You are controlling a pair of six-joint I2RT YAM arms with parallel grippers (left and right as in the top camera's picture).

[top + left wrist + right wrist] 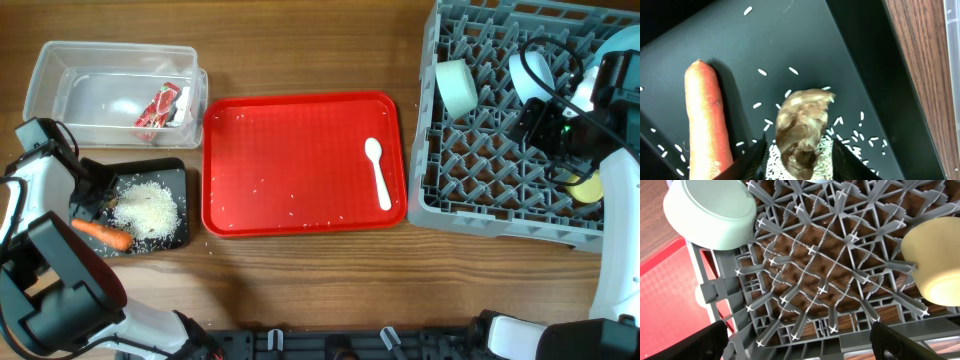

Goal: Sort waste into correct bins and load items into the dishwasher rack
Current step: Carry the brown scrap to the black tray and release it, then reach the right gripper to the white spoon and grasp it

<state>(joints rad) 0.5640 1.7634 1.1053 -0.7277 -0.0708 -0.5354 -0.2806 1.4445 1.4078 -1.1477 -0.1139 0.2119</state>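
Note:
A brown food bit (801, 130) lies on a heap of rice (826, 155) in the black tray (815, 45). My left gripper (800, 161) straddles it, open, with a strip of rice showing on each side between fingers and bit. The carrot (705, 120) lies just to the left of it. From overhead, the left gripper (95, 198) is at the tray's left end beside the rice (145, 207) and carrot (102, 233). A red-and-white wrapper (160, 105) is in the clear tub (60, 70). My right gripper (800, 347) hangs open and empty above the grey rack (805, 265).
The rack (470, 190) holds a pale green bowl (457, 86), a white-blue bowl (533, 72) and a yellow cup (585, 187). A white spoon (378, 172) lies on the red tray (290, 150), with stray grains. The tub borders the black tray (175, 175).

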